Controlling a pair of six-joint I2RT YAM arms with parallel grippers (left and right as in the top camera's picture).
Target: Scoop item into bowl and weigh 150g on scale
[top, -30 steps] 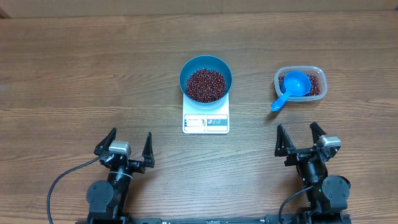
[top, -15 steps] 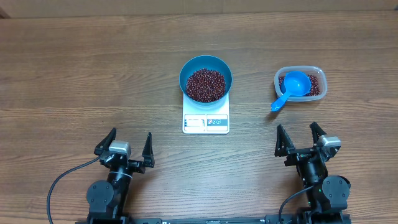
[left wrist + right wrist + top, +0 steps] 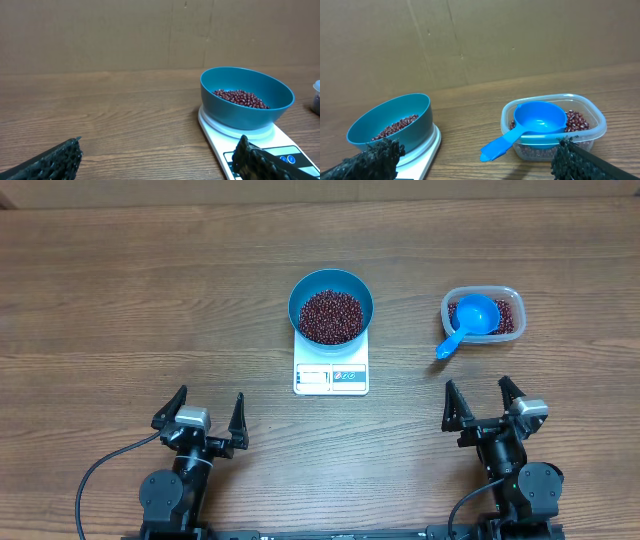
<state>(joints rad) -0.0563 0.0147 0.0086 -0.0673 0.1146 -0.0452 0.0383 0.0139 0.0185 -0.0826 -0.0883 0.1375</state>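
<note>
The beans [image 3: 331, 316] are sitting heaped in the blue bowl [image 3: 331, 277], which is resting on the white scale [image 3: 331, 377]. Your left gripper [image 3: 210, 400] and right gripper [image 3: 477, 387] are both hanging fully spread, gripping nothing, well apart from the scale.

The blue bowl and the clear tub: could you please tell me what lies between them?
Only bare table, as the overhead view shows; the scoop's handle juts from the tub nearer the robot, short of the bowl.

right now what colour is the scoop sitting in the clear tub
Bright blue, cup and handle alike. The scoop shows best in the right wrist view.
</note>
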